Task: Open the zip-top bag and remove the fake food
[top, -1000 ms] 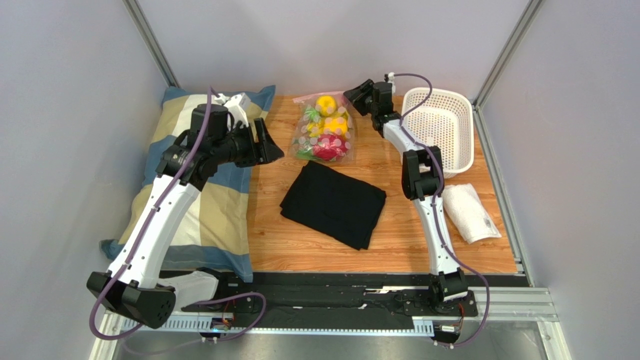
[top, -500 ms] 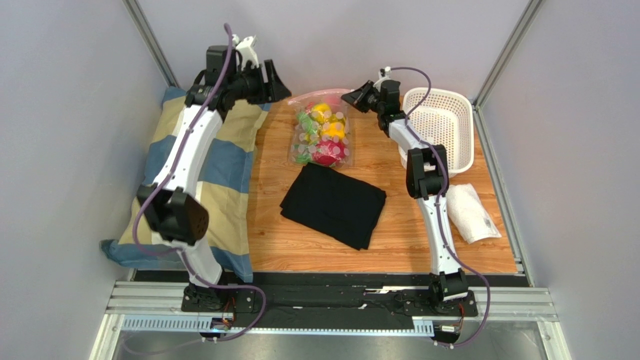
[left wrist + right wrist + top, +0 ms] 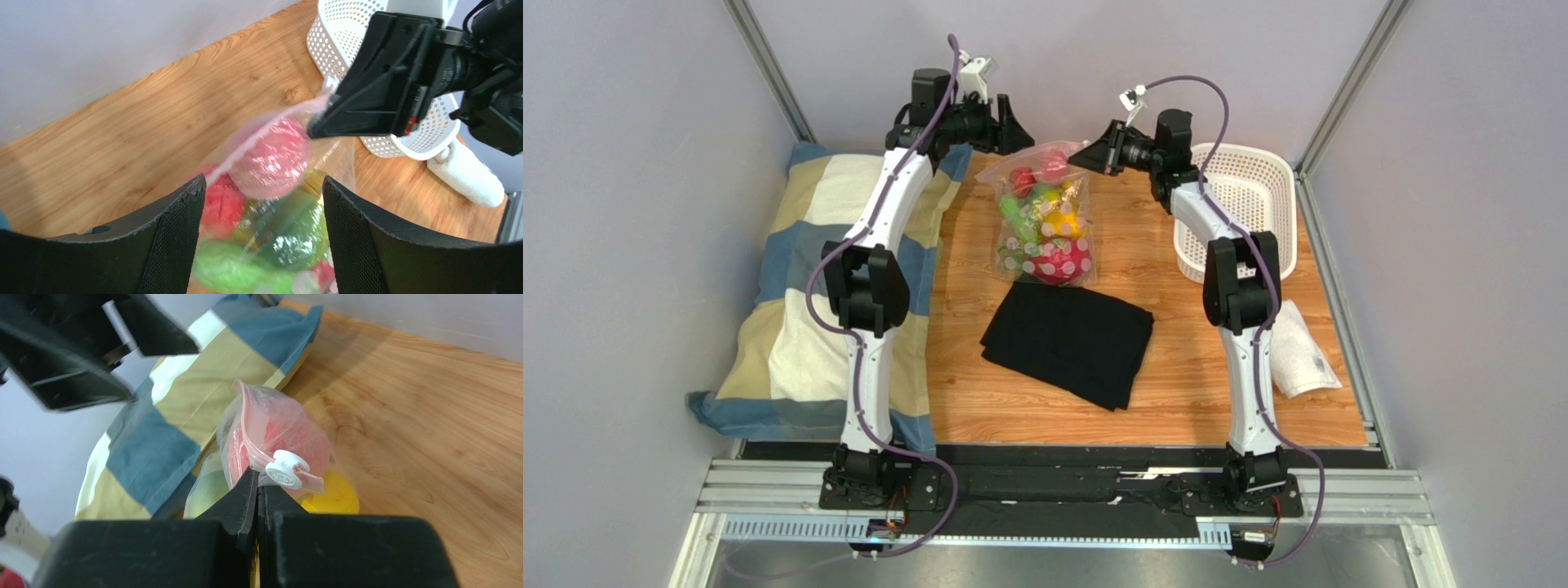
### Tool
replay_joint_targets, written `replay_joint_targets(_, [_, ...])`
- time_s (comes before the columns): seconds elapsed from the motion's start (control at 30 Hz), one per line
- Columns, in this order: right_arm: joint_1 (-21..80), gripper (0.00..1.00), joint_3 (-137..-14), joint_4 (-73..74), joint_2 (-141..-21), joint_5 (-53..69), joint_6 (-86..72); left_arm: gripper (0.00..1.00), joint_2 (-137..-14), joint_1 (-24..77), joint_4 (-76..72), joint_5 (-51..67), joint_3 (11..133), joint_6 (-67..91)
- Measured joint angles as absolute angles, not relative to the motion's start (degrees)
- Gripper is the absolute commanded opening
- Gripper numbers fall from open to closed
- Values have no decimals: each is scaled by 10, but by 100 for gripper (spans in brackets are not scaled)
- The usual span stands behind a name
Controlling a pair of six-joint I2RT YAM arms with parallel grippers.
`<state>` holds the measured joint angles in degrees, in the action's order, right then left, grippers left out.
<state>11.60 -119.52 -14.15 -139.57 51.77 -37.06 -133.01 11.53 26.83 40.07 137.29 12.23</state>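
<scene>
The zip-top bag [image 3: 1044, 218], clear crinkly film with a pinkish zip strip [image 3: 245, 425] and white slider [image 3: 285, 470], stands at the middle of the far edge of the table [image 3: 1161, 355], bulging with bright fake food [image 3: 1060, 259]. Likely light, limp and slippery, it is best taken by the stiffer strip. The right tool [image 3: 1097, 156] is pinched shut there beside the slider, and the left tool [image 3: 1011, 126] hovers opposite, spread and empty.

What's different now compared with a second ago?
The right hand shut on the bag's top corner, by the zip slider, and lifted that edge, so the food inside shifted. The left arm swung from over the pillow to the table's far edge. The left hand is open and now faces the bag's top. The cloth, basket and towel stayed put.
</scene>
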Motion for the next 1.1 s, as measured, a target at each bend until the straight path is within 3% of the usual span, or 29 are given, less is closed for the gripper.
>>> replay_joint_targets(0.37, [127, 0, -1198, -67, -1348, 641, -274, 81, -1319, 141, 198, 474, 1326, 92])
replay_joint_targets(0.6, [133, 0, -1213, -58, -1348, 675, -271, 67, -1325, 142, 216, 547, 1385, 52])
replay_joint_targets(0.83, [134, 0, -1278, -54, -1354, 696, -291, 66, -1327, 139, 229, 559, 1399, 15])
replay_joint_targets(0.87, [134, 0, -1293, -54, -1358, 699, -295, 62, -1328, 138, 231, 560, 1399, 13])
replay_joint_targets(0.9, [134, 0, -1308, -54, -1362, 701, -298, 48, -1330, 138, 231, 560, 1399, 11])
replay_joint_targets(0.97, [134, 0, -1327, -55, -1371, 703, -302, 32, -1333, 138, 231, 563, 1400, 12])
replay_joint_targets(1.0, [134, 0, -1337, -55, -1378, 702, -303, 19, -1335, 138, 230, 567, 1401, 13])
replay_joint_targets(1.1, [133, 0, -1347, -59, -1393, 700, -308, 0, -1336, 138, 228, 570, 1400, 19])
